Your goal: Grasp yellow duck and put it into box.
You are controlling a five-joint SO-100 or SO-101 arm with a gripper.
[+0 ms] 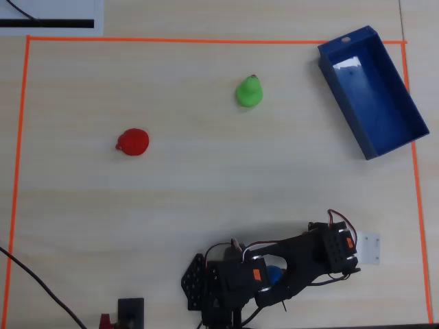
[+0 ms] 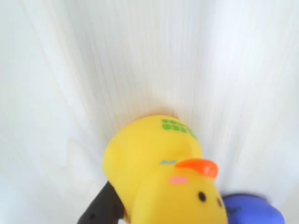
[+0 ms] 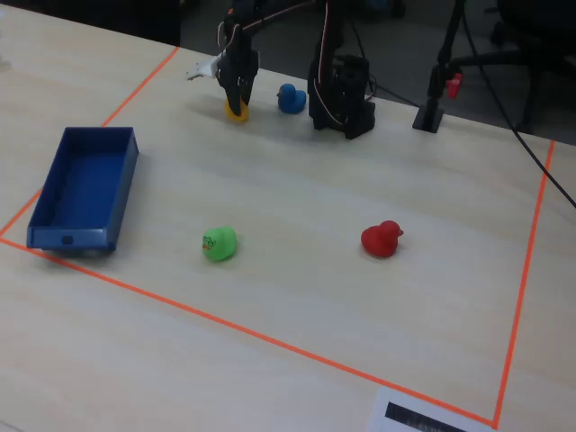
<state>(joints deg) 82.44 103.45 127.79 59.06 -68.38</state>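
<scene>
Where arm covers it, yellow duck [image 3: 236, 111] half-hidden

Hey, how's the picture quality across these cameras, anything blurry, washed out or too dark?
Wrist view: the table is washed out nearly white with streaky blur, and the yellow duck fills the lower frame, fairly clear. Overhead view: even light and soft focus; the dark arm hides the yellow duck. Fixed view: reasonably sharp, with a dim background beyond the table; the box and green duck read clearly.
</scene>
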